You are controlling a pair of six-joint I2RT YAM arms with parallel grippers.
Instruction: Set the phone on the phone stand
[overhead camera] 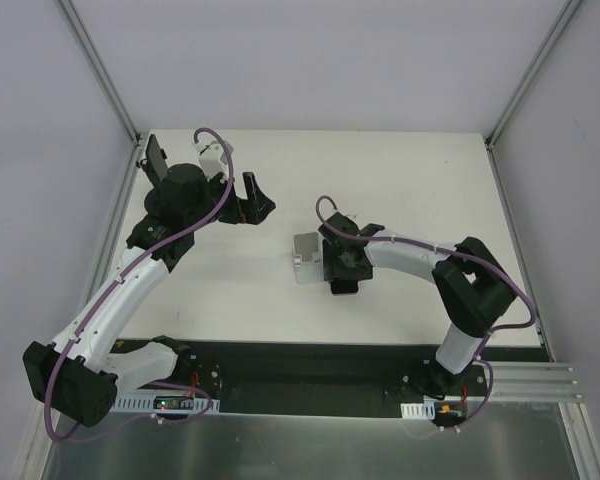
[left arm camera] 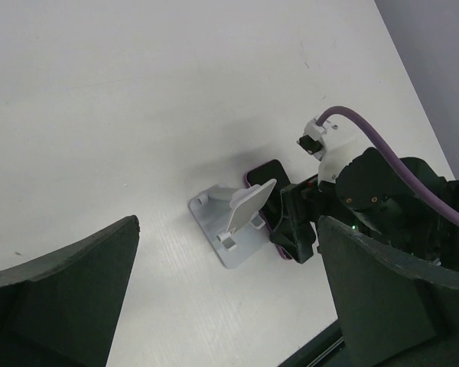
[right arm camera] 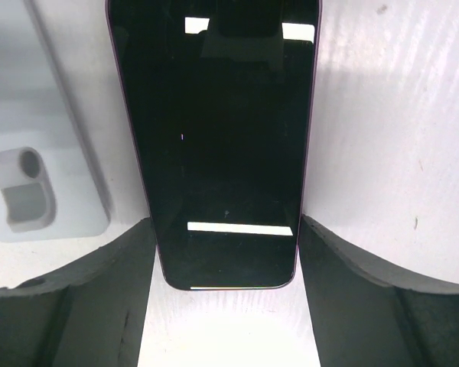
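The left arm (overhead camera: 120, 290) reaches from its base up the left side of the table (overhead camera: 410, 180), well to the left of the phone stand (overhead camera: 305, 258). It bends at the wrist so that the left gripper (left arm camera: 228, 229) faces back toward the stand from a distance. Its two fingers (left arm camera: 69, 290) are spread wide with nothing between them, and the wrist view looks through the gap at the stand. The white phone stand sits on the table between the two arms, its tilted rest plate (left arm camera: 249, 205) raised above a flat base. Just to the right of the stand, parted from it by a narrow strip of table, lies the phone (right arm camera: 222, 138), screen up and dark, with a purple rim. Its long side runs parallel to the edge of the stand's base. The right arm (overhead camera: 460, 290) comes in from the right of the stand, elbow high and forearm stretched leftward. The right gripper (overhead camera: 342, 275) points down over the end of the phone nearer the arms' bases. Its fingers (right arm camera: 76, 298) flank that end of the phone and press against its two long edges, gripping it.
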